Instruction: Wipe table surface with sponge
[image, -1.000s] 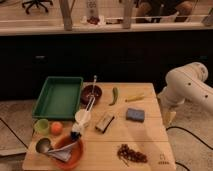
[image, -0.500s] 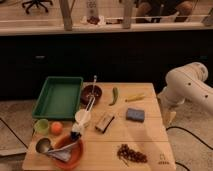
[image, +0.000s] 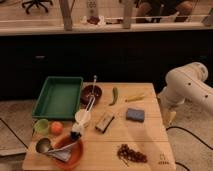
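No change registered over the last second: arm and objects sit as before, so wiping has not begun. Table (image: 150, 140): light wood, grained, rectangular, crowded at left. Arm (image: 187, 87): white, rounded, off the right edge. Tray (image: 57, 79): green, rectangular, far left. Block (image: 104, 121): tan, striped, near centre. Sponge (image: 135, 114): blue-grey, soft-looking rectangular pad, flat on the table just right of the block, untouched. Gripper (image: 170, 118): hangs beside the table's right edge, apart from the sponge; whether its fingers are apart or together cannot be told.
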